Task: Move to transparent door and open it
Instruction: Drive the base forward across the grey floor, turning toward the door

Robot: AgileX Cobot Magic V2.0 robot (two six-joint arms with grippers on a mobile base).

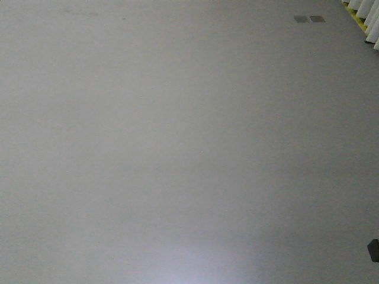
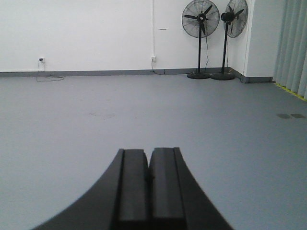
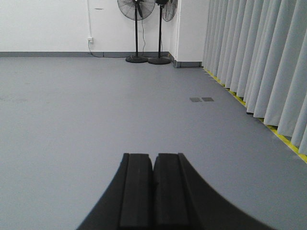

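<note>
The transparent door is out of view in every frame. My left gripper (image 2: 148, 152) is shut and empty, its dark jaws pressed together and pointing across bare grey floor. My right gripper (image 3: 153, 156) is also shut and empty, pointing across the same floor. Neither gripper is near any object.
Two black pedestal fans (image 2: 200, 38) stand at the far white wall, also in the right wrist view (image 3: 136, 28). Grey vertical curtains (image 3: 259, 57) with a yellow floor line (image 3: 283, 139) run along the right. Two small floor plates (image 1: 309, 19) lie ahead. Wall sockets (image 2: 42, 59) hold a cable.
</note>
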